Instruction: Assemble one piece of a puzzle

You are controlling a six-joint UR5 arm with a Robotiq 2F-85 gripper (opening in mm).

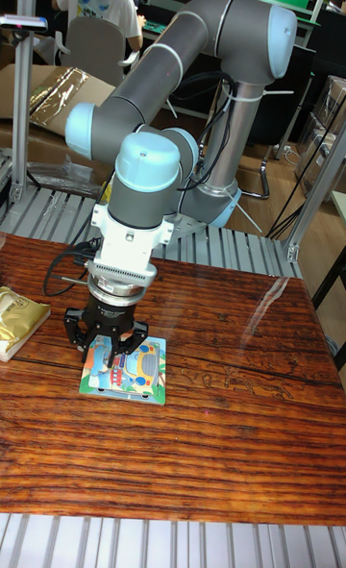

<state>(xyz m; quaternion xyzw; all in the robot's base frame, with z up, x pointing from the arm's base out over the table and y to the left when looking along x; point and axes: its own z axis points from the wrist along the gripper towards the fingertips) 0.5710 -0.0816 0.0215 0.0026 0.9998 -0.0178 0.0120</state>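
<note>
A square puzzle board (125, 371) with a colourful cartoon vehicle picture lies flat on the wooden table (221, 433), left of centre. My gripper (111, 349) hangs straight down over the board's upper part, its dark fingers (101, 345) reaching to the picture surface. The fingertips sit apart, and whether a puzzle piece is between them is hidden by the fingers themselves. No loose piece shows on the table.
A gold foil packet (17, 320) lies at the table's left edge. Behind the table runs a metal slatted surface (231, 241) with the arm's base (216, 198). A seated person (96, 6) and benches are far behind.
</note>
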